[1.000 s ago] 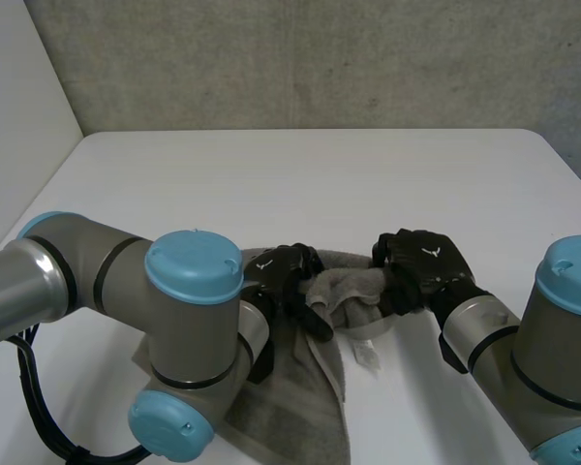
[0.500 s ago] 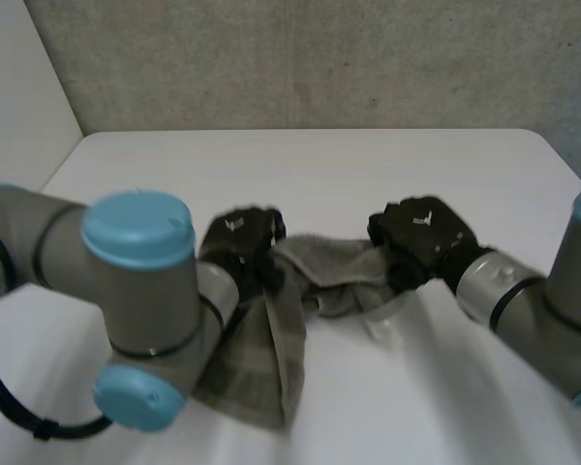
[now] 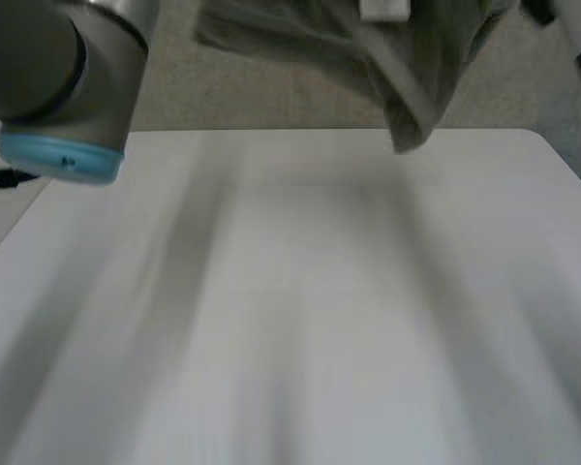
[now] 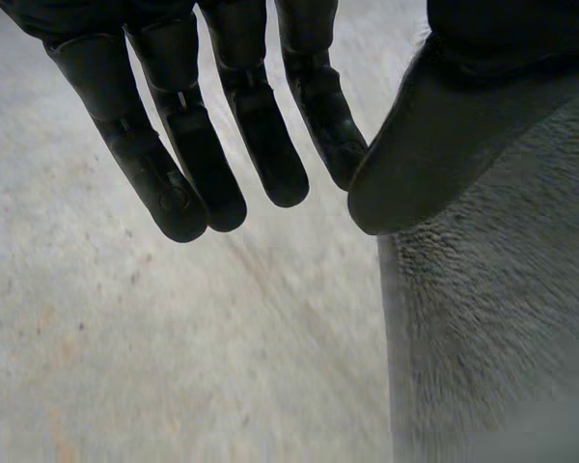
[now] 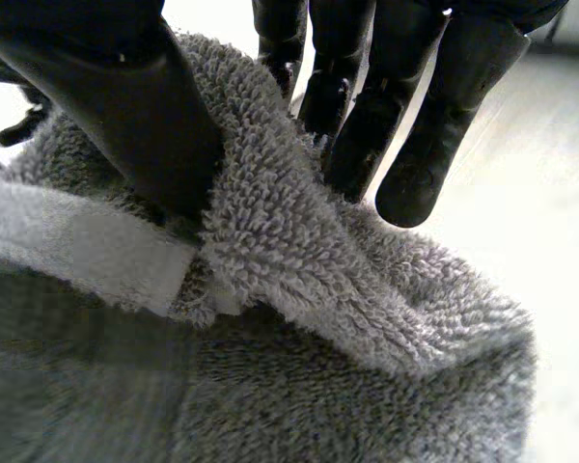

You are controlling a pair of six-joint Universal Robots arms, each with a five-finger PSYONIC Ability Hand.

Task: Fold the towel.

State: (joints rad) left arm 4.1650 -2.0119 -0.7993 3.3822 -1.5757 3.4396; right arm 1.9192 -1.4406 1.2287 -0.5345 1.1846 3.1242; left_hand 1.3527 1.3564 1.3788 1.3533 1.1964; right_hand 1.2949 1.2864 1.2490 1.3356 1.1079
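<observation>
One grey terry towel (image 3: 407, 58) hangs high above the white table (image 3: 300, 320), probably raised so it drops flat before folding. It drapes beside the thumb of the left hand (image 4: 261, 125), whose fingers are closed on the towel's edge. The right hand (image 5: 434, 125) pinches its bunched edge between fingers and thumb.

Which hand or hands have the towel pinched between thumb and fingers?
Both hands: each pinches the towel between thumb and fingers. The left hand's fingers are closed on the towel's edge against its thumb.
</observation>
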